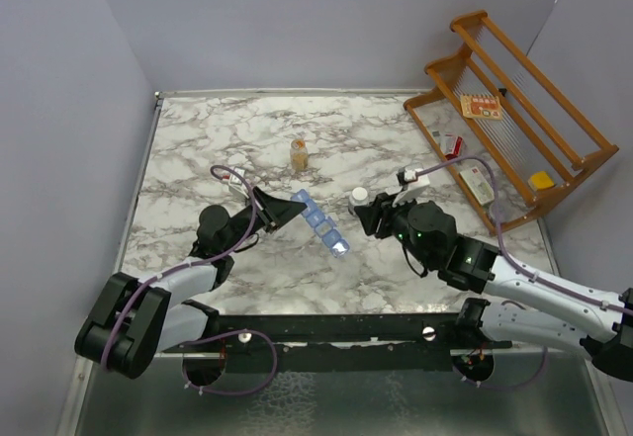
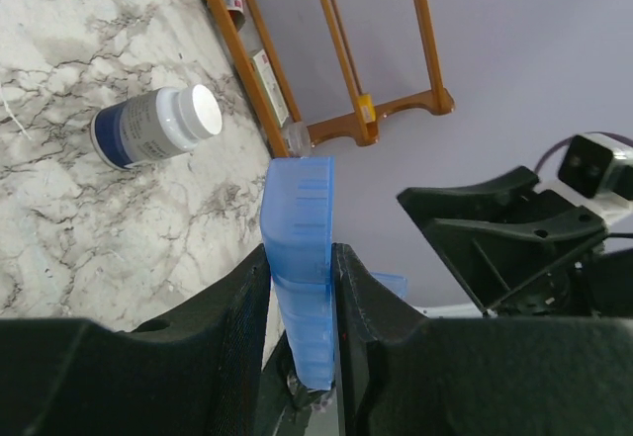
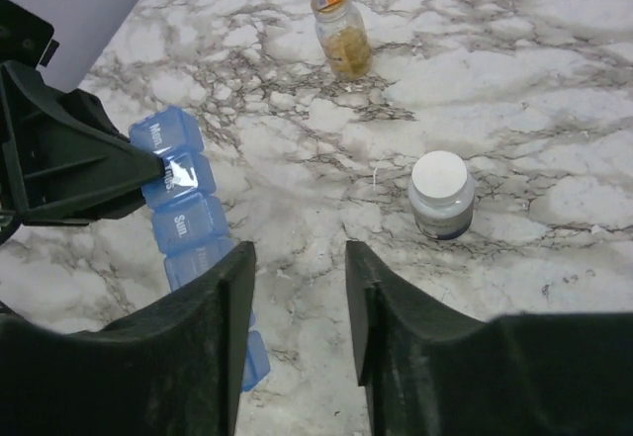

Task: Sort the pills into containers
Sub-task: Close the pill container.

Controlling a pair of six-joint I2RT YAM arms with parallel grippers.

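The blue pill-box strip (image 1: 318,222) is held up in the air over mid-table, running from upper left to lower right. My left gripper (image 1: 281,210) is shut on its far-left end; in the left wrist view the strip (image 2: 302,258) stands pinched between the two fingers. In the right wrist view the strip (image 3: 178,209) shows lids marked with day names. My right gripper (image 1: 368,216) is open and empty, just right of the strip's near end, above bare marble (image 3: 297,258). No loose pills show.
A small amber bottle (image 1: 299,153) stands behind the strip. A white bottle with a white cap (image 1: 358,197) stands by my right gripper; it also shows in the right wrist view (image 3: 440,197). A wooden rack (image 1: 514,110) with small boxes sits at the back right.
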